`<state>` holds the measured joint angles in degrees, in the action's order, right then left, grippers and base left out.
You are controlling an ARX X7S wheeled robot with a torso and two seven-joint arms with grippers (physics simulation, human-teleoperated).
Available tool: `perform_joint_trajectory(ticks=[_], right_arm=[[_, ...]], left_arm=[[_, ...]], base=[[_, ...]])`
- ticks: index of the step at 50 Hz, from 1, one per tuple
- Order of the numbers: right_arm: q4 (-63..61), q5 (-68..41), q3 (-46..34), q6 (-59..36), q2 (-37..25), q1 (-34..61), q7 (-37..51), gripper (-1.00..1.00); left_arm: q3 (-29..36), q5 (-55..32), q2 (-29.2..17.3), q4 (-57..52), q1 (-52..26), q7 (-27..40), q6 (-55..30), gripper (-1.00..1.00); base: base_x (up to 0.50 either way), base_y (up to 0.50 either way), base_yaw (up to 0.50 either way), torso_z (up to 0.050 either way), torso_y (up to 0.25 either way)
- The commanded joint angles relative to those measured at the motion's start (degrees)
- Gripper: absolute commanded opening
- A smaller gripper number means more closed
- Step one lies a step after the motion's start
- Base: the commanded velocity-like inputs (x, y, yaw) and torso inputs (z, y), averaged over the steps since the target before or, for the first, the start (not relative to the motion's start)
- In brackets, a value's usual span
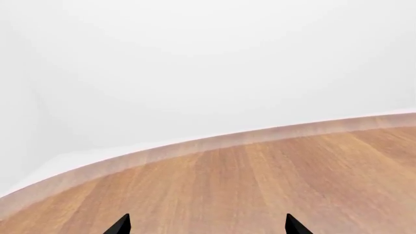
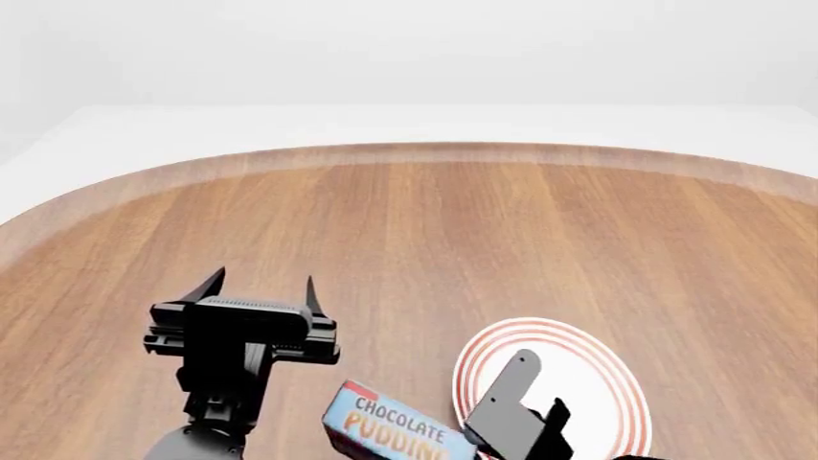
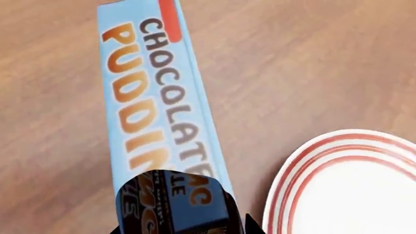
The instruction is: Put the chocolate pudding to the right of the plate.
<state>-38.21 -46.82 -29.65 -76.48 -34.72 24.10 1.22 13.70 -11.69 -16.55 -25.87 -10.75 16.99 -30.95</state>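
The chocolate pudding [image 3: 153, 97] is a long carton with a light blue top and a red edge, lying on the wood just left of the plate [image 3: 354, 190]. In the head view the chocolate pudding [image 2: 383, 426] sits at the bottom edge, beside the white plate [image 2: 581, 383] with its red rings. My right gripper [image 3: 180, 229] has a fingertip on each side of the carton's near end and looks shut on it. The right gripper [image 2: 492, 443] reaches in above the plate's left part. My left gripper [image 2: 260, 285] is open and holds nothing, away to the left. Only its two tips show in the left wrist view, where the left gripper [image 1: 208, 225] hangs over bare wood.
A round wooden table [image 2: 409, 220] carries everything; its curved far edge [image 2: 409, 151] meets a white floor and wall. The left wrist view shows the table [image 1: 260, 185] and its pale rim [image 1: 195, 146].
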Motion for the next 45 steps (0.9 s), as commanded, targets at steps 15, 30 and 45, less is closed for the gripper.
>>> perform_joint_trajectory(ticks=[15, 30, 45], right_arm=[[11.7, -9.1, 30.0, -11.5, -1.3, 8.7, 11.5, -1.0], [28.9, -7.8, 39.6, -11.2, -3.6, 11.9, 15.7, -1.0], [46.0, -2.3, 38.7, -4.5, -10.2, 12.7, 11.9, -1.0]], left_arm=[[0.2, -0.3, -0.3, 0.5, -0.1, 0.5, 0.5, 1.0], [-0.3, -0.9, -0.6, 0.4, -0.4, 0.9, 0.2, 1.0], [0.3, -0.9, -0.7, 0.1, -0.2, 1.3, 0.2, 1.0]], base=[[0.0, 0.0, 0.0, 0.0, 0.0], [0.0, 0.0, 0.0, 0.0, 0.0], [0.0, 0.0, 0.0, 0.0, 0.0]])
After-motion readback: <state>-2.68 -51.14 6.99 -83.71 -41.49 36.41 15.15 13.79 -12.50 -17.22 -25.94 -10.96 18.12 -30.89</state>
